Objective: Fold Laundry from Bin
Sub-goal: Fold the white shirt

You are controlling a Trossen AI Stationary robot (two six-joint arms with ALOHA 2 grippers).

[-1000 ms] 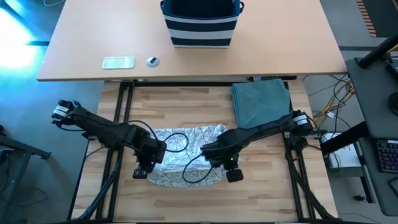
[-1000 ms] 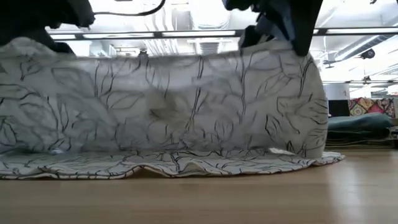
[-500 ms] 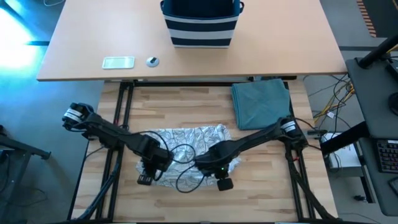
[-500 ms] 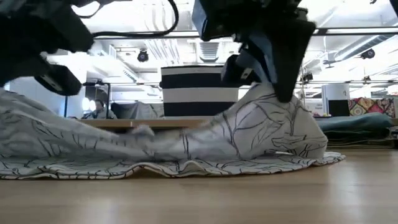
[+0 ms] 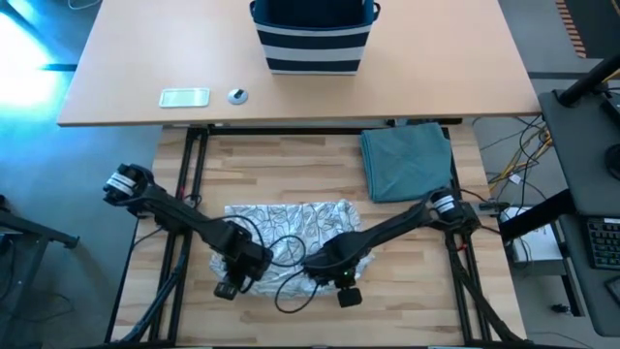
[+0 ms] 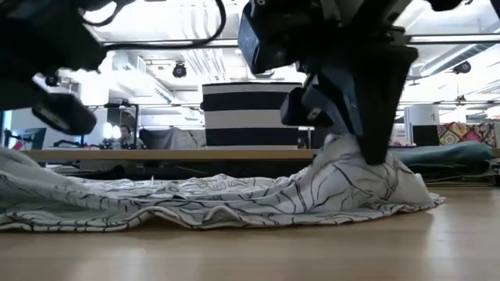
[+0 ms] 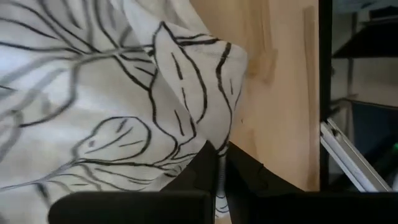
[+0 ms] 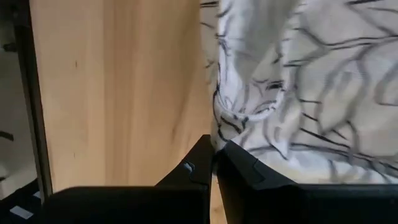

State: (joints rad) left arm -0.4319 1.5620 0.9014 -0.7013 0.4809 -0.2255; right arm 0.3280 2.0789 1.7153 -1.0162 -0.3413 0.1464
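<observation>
Teal cloth (image 5: 407,160) folded; patterned cloth (image 5: 291,225) mid-fold, pinched at corners by closed left gripper (image 7: 221,163) and right gripper (image 8: 214,155); bin (image 5: 312,37) contents unseen.

Grey floor (image 5: 58,194), bright ceiling strip lights (image 6: 195,43)

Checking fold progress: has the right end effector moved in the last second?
Yes. The right end effector, shut on the white leaf-patterned cloth, moved toward the wooden table's near edge, away from the folded teal towel.
</observation>
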